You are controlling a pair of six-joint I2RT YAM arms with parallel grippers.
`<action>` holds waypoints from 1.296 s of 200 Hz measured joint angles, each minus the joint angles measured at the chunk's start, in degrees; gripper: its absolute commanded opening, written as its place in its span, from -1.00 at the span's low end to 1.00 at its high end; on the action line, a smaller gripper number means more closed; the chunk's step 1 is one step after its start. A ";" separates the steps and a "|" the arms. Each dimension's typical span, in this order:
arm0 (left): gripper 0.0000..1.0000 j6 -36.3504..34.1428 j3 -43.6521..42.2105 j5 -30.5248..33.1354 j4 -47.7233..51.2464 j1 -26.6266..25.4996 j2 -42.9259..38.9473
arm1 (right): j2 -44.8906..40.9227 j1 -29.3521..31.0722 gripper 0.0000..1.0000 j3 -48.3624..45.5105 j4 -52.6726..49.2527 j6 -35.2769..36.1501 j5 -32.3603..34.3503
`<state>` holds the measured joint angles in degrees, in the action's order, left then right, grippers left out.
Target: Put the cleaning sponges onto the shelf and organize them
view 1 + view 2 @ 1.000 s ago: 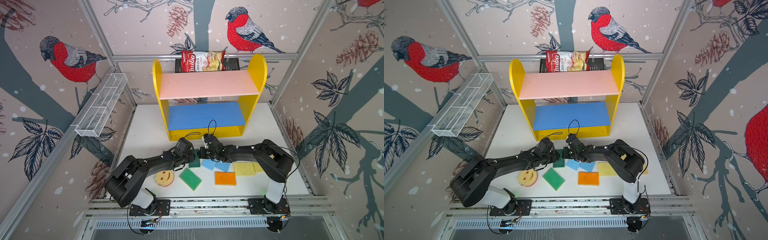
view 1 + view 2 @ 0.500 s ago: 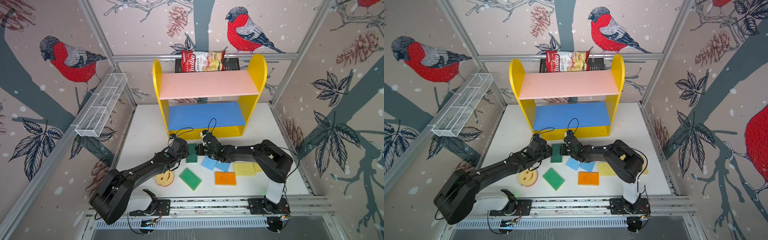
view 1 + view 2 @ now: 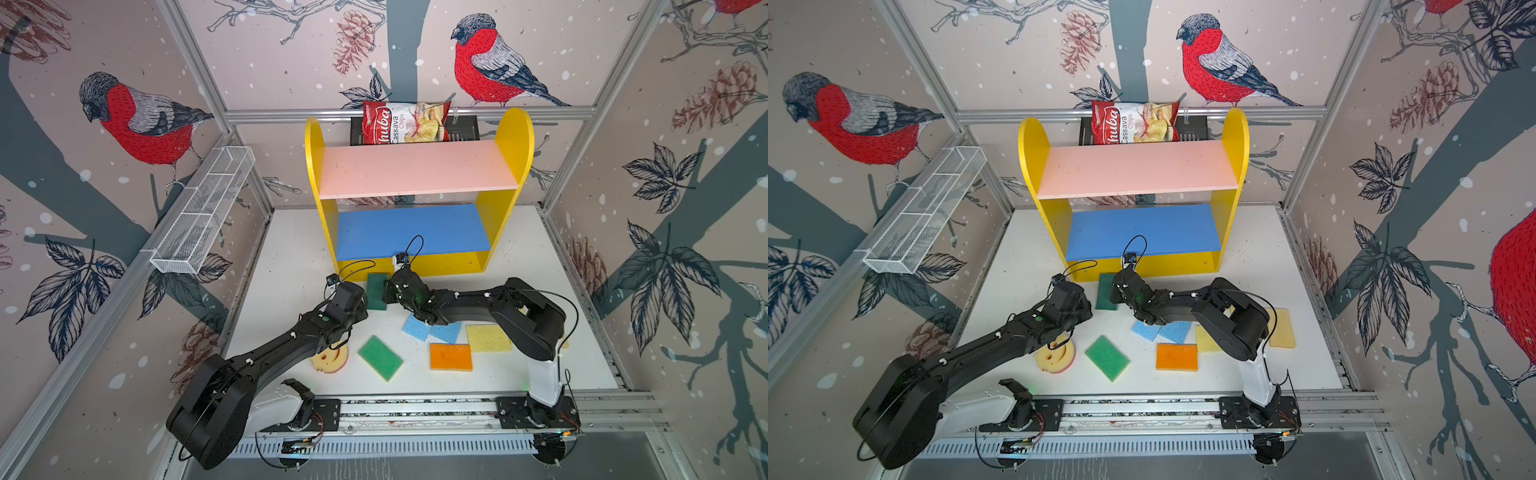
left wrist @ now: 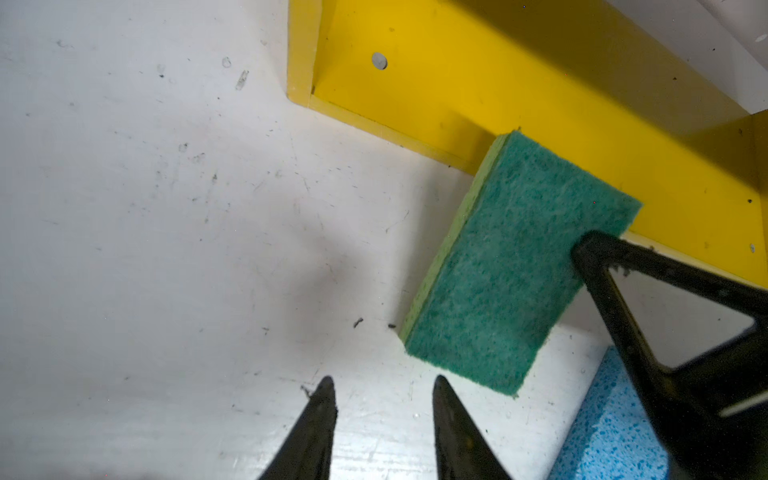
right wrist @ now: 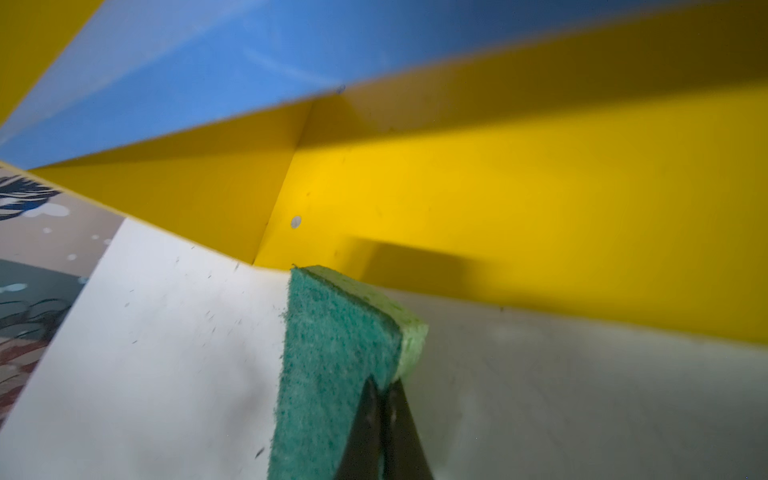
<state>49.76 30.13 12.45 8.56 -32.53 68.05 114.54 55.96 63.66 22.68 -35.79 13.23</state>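
Dk-green sponge (image 4: 511, 266) corner at shelf (image 4: 540, 104) edge | R jaws clenched on it | L jaws released, over table (image 4: 166, 208)

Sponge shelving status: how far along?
Done: nothing, the shelf is bare. In hand: right gripper pinches the dark green sponge at the shelf's yellow base; left gripper open, empty. Left on the table: smiley sponge, green sponge, blue sponges, orange sponge, yellow sponge, tan sponge.
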 measured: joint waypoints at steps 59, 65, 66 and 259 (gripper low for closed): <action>-0.12 0.85 -0.11 -0.76 -0.26 0.13 2.36 | 5.20 0.17 -0.85 5.51 1.27 1.57 5.99; -0.12 0.85 -0.11 -0.90 -0.37 0.13 2.80 | 5.64 0.20 -0.80 6.12 1.33 1.57 6.49; -0.12 0.85 -0.11 -0.90 -0.39 0.13 2.86 | 5.75 0.20 -0.79 6.25 1.33 1.57 6.62; -1.00 1.18 2.82 -4.87 -11.23 0.13 17.77 | -14.49 -2.71 -0.84 -17.49 -0.44 -2.32 -2.99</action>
<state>50.94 32.95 7.57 -2.68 -32.40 85.82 100.05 53.25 46.17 22.24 -38.11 10.24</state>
